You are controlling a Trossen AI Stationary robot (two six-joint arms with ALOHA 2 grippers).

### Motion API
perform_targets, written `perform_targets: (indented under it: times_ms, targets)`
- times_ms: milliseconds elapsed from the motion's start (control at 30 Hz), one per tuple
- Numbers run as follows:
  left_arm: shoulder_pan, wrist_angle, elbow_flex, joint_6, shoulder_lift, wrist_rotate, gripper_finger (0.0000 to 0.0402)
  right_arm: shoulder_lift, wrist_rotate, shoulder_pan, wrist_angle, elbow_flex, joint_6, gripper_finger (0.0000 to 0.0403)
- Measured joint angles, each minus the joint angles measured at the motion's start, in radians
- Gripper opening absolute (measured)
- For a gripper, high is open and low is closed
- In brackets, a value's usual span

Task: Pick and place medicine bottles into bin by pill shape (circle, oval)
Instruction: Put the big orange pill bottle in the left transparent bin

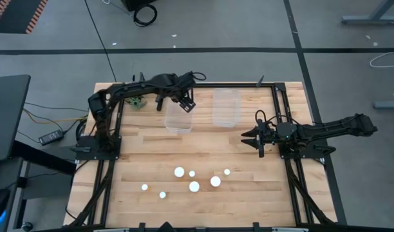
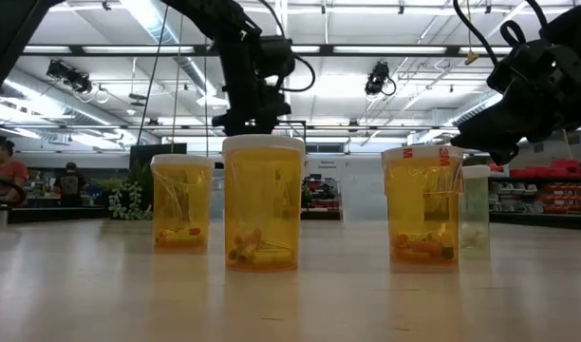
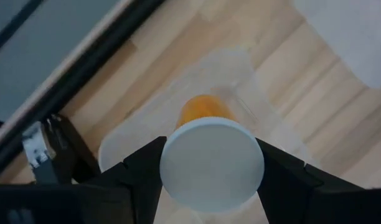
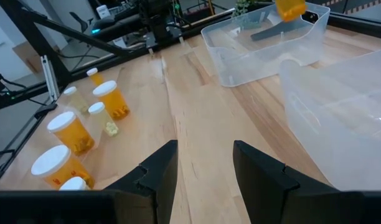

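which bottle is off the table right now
The orange bottle held in the left gripper above the left clear bin. The other seven stand on the table, none in a gripper.

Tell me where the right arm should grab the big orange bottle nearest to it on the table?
Probably best: come straight down and close the right tool, open now, across the round white cap of that bottle. It stands upright with the cap on top, and its neighbours stand apart, leaving room for both fingers.
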Motion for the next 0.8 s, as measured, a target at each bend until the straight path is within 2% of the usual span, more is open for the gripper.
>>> perform_targets:
  times_ms: [800]
  targets:
    - [0.026, -0.106, -0.001, -0.138, 0.106, 0.006, 0.0223, 0.000, 0.000, 0.000, -0.017, 0.000, 0.000, 0.0161]
